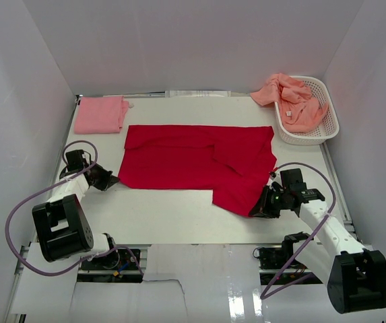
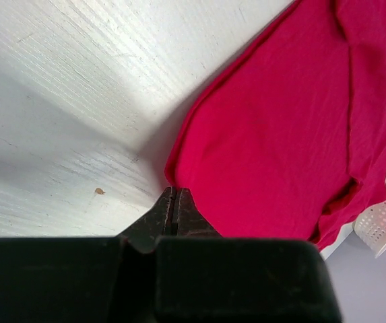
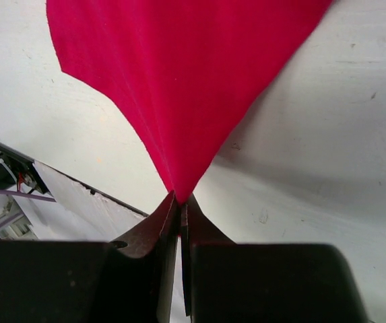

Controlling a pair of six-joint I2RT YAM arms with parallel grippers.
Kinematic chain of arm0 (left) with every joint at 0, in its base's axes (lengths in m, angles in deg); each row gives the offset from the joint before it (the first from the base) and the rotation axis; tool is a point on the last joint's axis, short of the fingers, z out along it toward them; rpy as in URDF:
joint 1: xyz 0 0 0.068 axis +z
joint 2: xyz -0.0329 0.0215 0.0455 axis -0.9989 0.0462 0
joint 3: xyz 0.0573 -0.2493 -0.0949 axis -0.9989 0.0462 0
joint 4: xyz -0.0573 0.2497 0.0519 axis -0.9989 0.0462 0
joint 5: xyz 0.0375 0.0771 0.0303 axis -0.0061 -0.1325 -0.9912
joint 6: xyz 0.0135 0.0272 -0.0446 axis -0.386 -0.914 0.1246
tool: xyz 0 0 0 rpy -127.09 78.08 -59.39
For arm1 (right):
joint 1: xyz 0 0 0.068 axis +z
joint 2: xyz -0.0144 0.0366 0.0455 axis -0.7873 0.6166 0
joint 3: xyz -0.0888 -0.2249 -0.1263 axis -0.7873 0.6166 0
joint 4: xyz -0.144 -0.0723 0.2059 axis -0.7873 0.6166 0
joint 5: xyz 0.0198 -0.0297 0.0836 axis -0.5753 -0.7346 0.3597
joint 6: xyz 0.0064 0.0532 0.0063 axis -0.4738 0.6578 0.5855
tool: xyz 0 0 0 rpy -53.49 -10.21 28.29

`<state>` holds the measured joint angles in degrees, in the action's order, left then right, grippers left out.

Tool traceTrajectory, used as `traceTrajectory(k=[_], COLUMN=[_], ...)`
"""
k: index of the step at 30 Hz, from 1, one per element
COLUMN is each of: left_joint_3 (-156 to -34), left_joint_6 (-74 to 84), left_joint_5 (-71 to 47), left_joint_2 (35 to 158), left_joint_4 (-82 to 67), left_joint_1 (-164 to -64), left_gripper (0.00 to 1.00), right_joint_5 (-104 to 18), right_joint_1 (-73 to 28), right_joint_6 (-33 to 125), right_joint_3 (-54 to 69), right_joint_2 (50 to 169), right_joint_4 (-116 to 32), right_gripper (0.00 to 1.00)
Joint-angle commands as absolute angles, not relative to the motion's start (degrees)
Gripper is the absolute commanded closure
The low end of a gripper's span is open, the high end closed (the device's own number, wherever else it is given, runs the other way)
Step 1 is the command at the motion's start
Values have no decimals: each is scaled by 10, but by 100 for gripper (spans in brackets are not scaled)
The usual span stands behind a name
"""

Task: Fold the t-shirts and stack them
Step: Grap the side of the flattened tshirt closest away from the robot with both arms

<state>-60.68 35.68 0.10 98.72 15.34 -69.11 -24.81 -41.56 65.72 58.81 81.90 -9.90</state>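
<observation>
Left tool [image 2: 174, 196]: clamped on red t-shirt [image 1: 193, 158], near-left corner.
Right tool [image 3: 180, 204]: clamped on near-right corner.
Long axis: stretched left-right across bench [image 1: 166, 215], between both tools.

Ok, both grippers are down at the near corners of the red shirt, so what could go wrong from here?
First, the right gripper is shut on only a thin tip of the red t-shirt, so a pull may slip the cloth free.
Second, the left gripper is shut right at the corner's edge, and I cannot tell whether it holds any cloth. A one-sided lift would likely skew the fold.
</observation>
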Motion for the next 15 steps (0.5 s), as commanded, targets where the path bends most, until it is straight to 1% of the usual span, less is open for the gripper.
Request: traceTrajectory(k=[1,9,15], left_joint_3=[-618,-629,-646], left_joint_6=[346,351,365], left_joint_5=[4,8,22], left_joint_2=[978,995,997], left_joint_4=[160,158,157], left_joint_1=[-693,-692,-693], left_gripper=[100,100,100], right_joint_5=[-238,-222,-206], right_joint_1=[-429,-445,-444], right_joint_6=[631,616,618], right_joint_3=[547,539,482], right_joint_2=[811,810,819], right_joint_4=[-54,-33,-36], right_gripper=[92,92,92])
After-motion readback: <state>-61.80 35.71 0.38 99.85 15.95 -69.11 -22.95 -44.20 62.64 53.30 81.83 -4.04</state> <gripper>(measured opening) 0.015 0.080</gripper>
